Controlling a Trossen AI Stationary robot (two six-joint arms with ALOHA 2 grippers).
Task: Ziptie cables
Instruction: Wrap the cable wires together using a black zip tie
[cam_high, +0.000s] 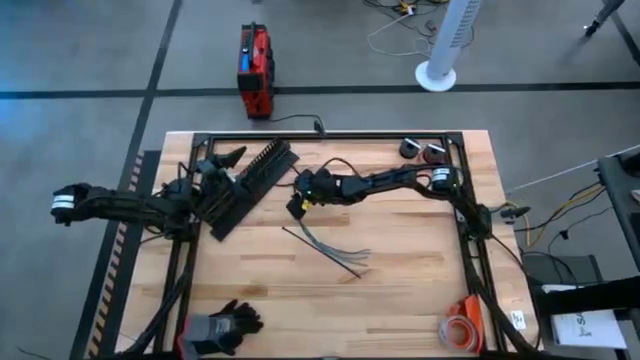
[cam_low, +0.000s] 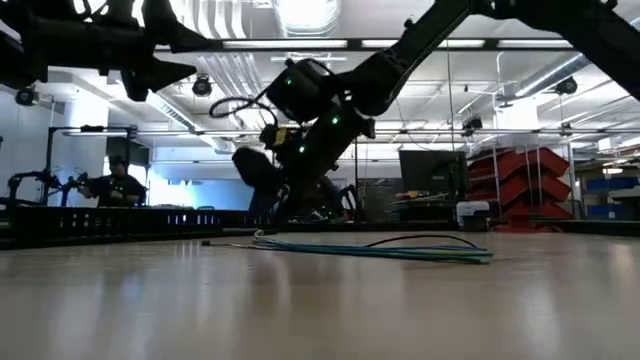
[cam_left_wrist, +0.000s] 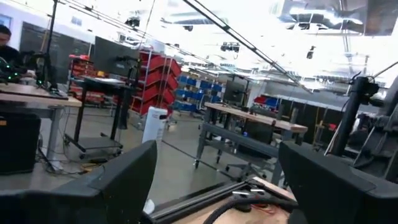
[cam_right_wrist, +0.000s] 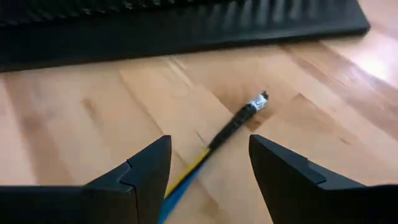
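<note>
While the cables (cam_high: 330, 245) lie loose on the wooden worktop (cam_high: 400, 290), bundled at one end and fanned apart at the other into green, pale grey and black strands, neither arm has hold of them. Nearest the front edge sit a grey and black glove (cam_high: 215, 328) and an orange and white roll (cam_high: 462, 325). Just beyond the bundled end, the right pincer (cam_high: 297, 203) hangs low over the worktop with its two fingers spread wide and empty; in its wrist view the taped tip of the cables (cam_right_wrist: 249, 109) lies on the wood between them. Farther back on the left, the left pincer (cam_high: 222, 160) is raised above the long black slotted strip (cam_high: 250, 185), its fingers (cam_left_wrist: 124, 186) wide apart and gripping nothing. Beyond the worktop, a red case (cam_high: 255, 70) stands on the floor
</note>
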